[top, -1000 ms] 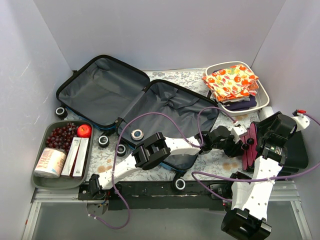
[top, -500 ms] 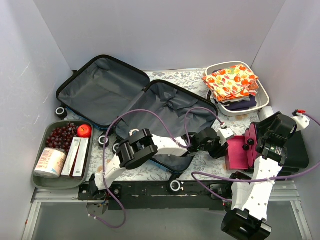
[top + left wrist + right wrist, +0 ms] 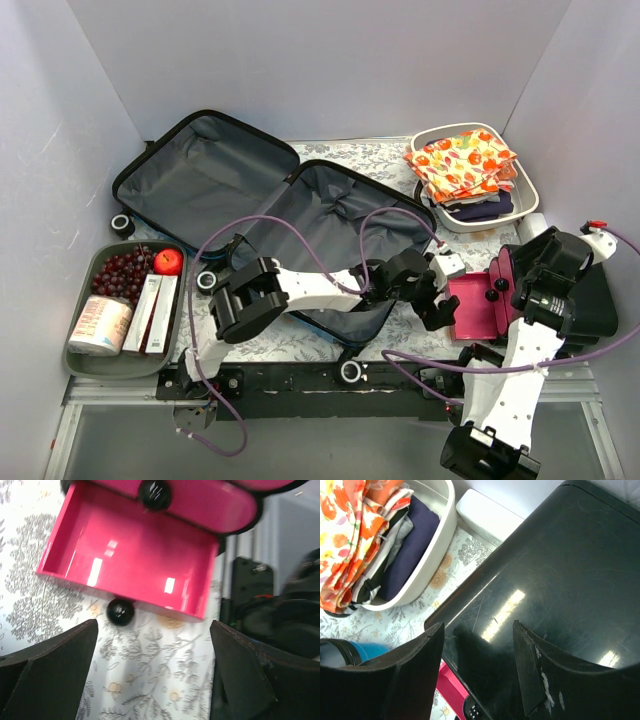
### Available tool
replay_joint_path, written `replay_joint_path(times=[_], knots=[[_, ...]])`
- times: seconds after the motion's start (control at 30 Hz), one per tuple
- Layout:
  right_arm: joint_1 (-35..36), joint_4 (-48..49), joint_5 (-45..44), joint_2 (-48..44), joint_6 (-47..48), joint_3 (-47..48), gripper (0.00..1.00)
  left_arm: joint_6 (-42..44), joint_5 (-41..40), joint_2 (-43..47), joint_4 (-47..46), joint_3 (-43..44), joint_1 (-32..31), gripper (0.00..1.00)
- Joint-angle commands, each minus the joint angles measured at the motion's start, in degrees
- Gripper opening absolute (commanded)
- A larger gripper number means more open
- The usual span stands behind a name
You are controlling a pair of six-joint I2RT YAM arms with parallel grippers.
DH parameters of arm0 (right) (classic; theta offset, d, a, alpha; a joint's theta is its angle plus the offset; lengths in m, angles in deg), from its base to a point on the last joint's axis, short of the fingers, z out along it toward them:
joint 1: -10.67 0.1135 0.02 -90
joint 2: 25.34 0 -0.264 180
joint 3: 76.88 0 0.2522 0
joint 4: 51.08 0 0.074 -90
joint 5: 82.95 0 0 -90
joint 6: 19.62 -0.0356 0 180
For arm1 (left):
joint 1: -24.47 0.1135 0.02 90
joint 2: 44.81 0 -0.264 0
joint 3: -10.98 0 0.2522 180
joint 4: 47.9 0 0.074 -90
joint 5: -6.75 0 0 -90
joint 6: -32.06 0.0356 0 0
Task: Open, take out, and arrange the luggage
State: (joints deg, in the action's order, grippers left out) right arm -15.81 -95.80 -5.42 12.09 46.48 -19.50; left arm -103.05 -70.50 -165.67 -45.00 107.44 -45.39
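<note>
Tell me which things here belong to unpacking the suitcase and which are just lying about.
Job: luggage, lying open; pink drawer box, by the open left gripper; black case it slides out of; white tub of folded clothes.
Lying about: grey tray of grapes, apple and boxes.

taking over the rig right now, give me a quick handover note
Left gripper: open, nothing held, over the pink drawer, pulled out of the black case right of the luggage.
Right gripper: open, empty, above the black case at the far right.
Luggage: open flat, both halves look empty.
Done: opening. Grapes and boxes are in the grey tray on the left, folded cloths in the white tub at the back right.
Left: taking out and arranging.
</note>
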Motion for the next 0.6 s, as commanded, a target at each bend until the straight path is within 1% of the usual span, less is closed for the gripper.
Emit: replay_joint_path(times=[0.0,0.07,0.1,0.17,0.27,0.3,0.33,0.4,0.43,0.47,0.5,0.53,0.57], knots=[[0.29,-12.46,2.09,0.80,2.89,1.91,0.66,-0.25,6.04,10.37,2.06,-0.34,0.96,0.98],[0.38,-12.28,5.41,0.80,4.46,3.13,0.67,-0.16,11.12,13.36,2.41,-0.26,0.96,0.98],[0.55,-12.46,6.31,1.41,4.91,3.75,0.68,-0.16,11.94,14.15,2.85,0.27,0.96,0.98],[1.08,-13.85,7.63,2.64,6.49,5.86,0.68,0.63,12.91,15.82,6.79,2.28,0.96,0.98],[2.39,-15.35,9.29,5.01,9.56,12.26,0.68,-0.34,8.00,19.51,8.39,3.53,1.31,0.98],[2.92,-15.88,10.44,6.94,10.18,16.72,0.68,-1.47,3.12,20.65,8.30,3.35,1.57,0.98],[3.53,-16.58,11.58,8.17,10.89,18.77,0.68,-2.61,1.33,22.66,9.26,3.70,2.10,0.98],[6.17,-17.55,15.45,11.42,12.47,22.73,0.66,-8.66,-1.32,24.08,12.94,5.45,5.95,0.98],[7.57,-17.47,16.07,12.39,12.65,25.35,0.66,-11.04,-1.33,25.31,17.22,6.42,7.88,0.98],[11.67,-17.12,16.07,13.19,12.65,26.25,0.66,-15.24,-1.68,26.28,18.75,6.16,12.34,0.98],[14.24,-16.16,15.38,14.67,12.39,26.87,0.65,-17.45,-2.20,27.16,19.98,5.55,14.82,0.98],[17.22,-15.45,14.15,15.56,11.95,27.74,0.65,-18.78,-3.51,27.95,23.21,4.24,17.02,0.98],[24.04,-14.84,10.83,17.48,11.43,27.93,0.65,-19.84,-4.31,29.78,24.64,3.62,21.22,0.98]])
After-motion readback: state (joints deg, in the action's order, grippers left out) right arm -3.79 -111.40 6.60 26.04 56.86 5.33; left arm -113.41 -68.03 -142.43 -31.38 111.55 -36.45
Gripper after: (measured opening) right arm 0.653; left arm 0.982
